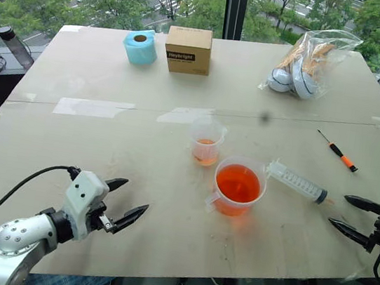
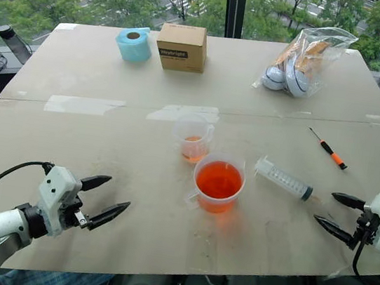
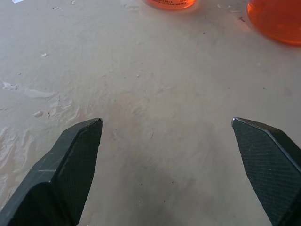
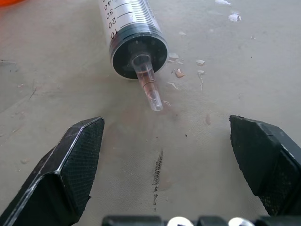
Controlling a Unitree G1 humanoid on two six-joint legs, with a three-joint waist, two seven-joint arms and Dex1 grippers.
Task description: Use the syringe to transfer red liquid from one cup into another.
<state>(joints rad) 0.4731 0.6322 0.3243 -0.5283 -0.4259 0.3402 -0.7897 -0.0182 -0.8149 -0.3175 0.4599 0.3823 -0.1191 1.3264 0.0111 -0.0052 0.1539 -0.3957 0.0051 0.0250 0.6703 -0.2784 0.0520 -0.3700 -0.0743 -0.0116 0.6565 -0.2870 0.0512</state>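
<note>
Worktop of pale beige board carries everything, with windows and green trees beyond its far edge. Toward that far edge sit a clear plastic bag stuffed with white and tan items, a brown cardboard box with a dark label, and a light-blue roll of tape just beside the box. A thin orange-handled screwdriver lies apart on the right side. Near the middle, the wider clear plastic measuring cup with a side handle holds translucent orange-red liquid; just beside it on the far left, the smaller clear plastic cup with a flared rim holds a shallow layer of the same colour. The large clear syringe with black graduation marks lies flat to the right of the wide cup, its short tip pointing at the right tool. Nothing stands between that tool and the syringe; its black fingers are spread wide and empty, aimed leftward. The left tool hovers low over bare board at the near left, fingers likewise wide apart, pointing toward the cups
</note>
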